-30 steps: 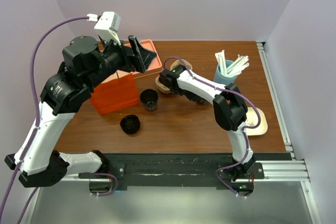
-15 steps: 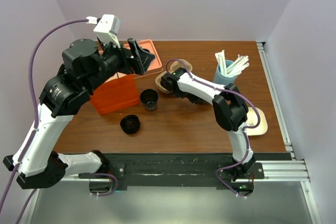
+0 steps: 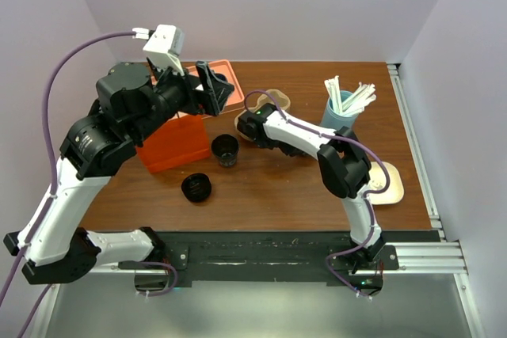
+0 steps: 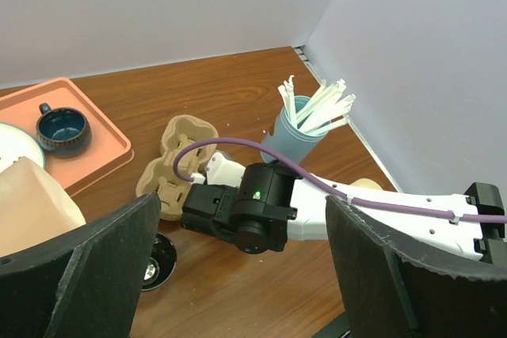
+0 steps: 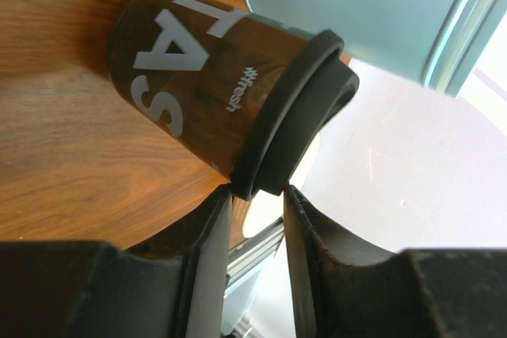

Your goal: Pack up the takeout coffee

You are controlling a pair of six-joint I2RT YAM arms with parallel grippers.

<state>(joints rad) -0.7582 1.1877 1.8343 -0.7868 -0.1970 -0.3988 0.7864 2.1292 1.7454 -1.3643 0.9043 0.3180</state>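
- The right gripper [image 5: 256, 202] had its jaws a narrow way apart, its fingers [image 5: 202, 259] framing the rim of the black lid [image 5: 295, 116]. Whether they pinched that rim or only touched it could not be told.
- The takeout coffee [image 5: 194, 89], a dark cup with white lettering, sat on the wooden table [image 5: 55, 164] just beyond those fingertips, with a teal cup [image 5: 356, 5] behind it.
- The left gripper [image 4: 242, 199] was spread wide and held nothing, raised above the orange bag [image 3: 170, 144].
- The likely step was securing the cup for lifting. A good hold would probably take the cup's wall below the lid, with the jaws wider. A grip on the rim alone might pop the lid off or let the cup swing. Keeping it level would guard against spills.
- The wrist view was rolled, so whether the cup stood upright or leaned was unclear.
- From above, the right arm covered its own gripper and the cup, and neither could be found there.
- Whether the cup should go in the bag or the pulp carrier [image 4: 186, 136] was not evident.
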